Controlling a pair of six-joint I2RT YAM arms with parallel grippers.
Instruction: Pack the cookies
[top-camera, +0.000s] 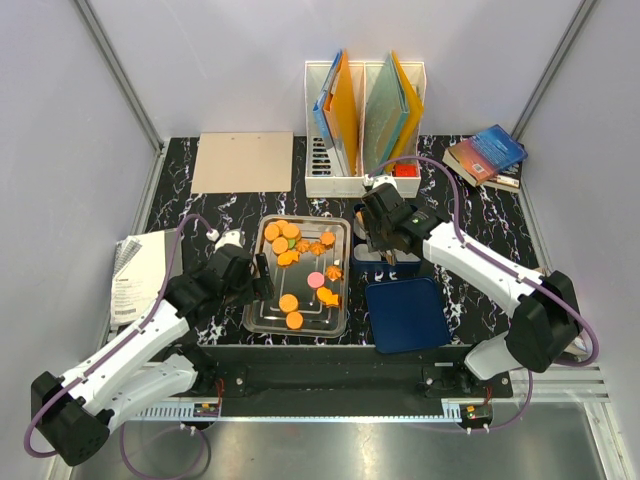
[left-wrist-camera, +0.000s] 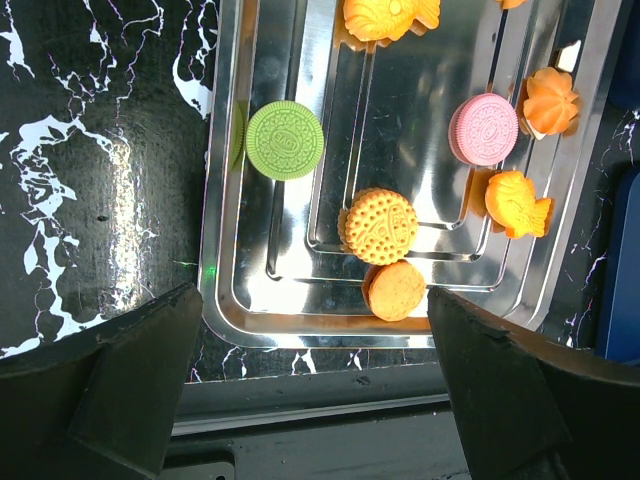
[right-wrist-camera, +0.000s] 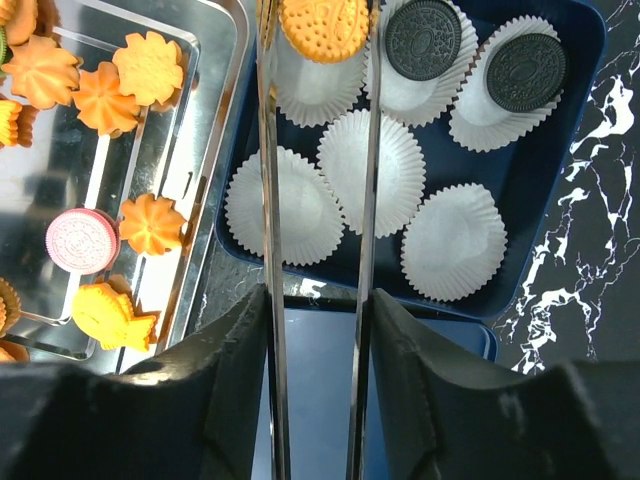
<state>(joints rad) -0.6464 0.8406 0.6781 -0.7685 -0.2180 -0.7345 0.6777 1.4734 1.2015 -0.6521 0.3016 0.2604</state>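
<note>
Several cookies (top-camera: 290, 240), mostly orange, lie on a steel tray (top-camera: 252, 300). In the left wrist view I see a green one (left-wrist-camera: 285, 140), a pink one (left-wrist-camera: 484, 129) and round orange ones (left-wrist-camera: 380, 225). My left gripper (left-wrist-camera: 312, 300) is open and empty, above the tray's left edge. My right gripper (right-wrist-camera: 318, 310) holds metal tongs (right-wrist-camera: 268, 200). The tong tips pinch a round orange cookie (right-wrist-camera: 323, 28) over a white paper cup in a blue box (right-wrist-camera: 560, 210). Two black cookies (right-wrist-camera: 423, 38) sit in cups beside it.
Three empty paper cups (right-wrist-camera: 370, 170) fill the box's near side. A blue lid (top-camera: 405, 315) lies in front of the box. A white file holder (top-camera: 365, 150), a cardboard sheet (top-camera: 242, 161), books (top-camera: 485, 155) and a booklet (top-camera: 138, 275) ring the work area.
</note>
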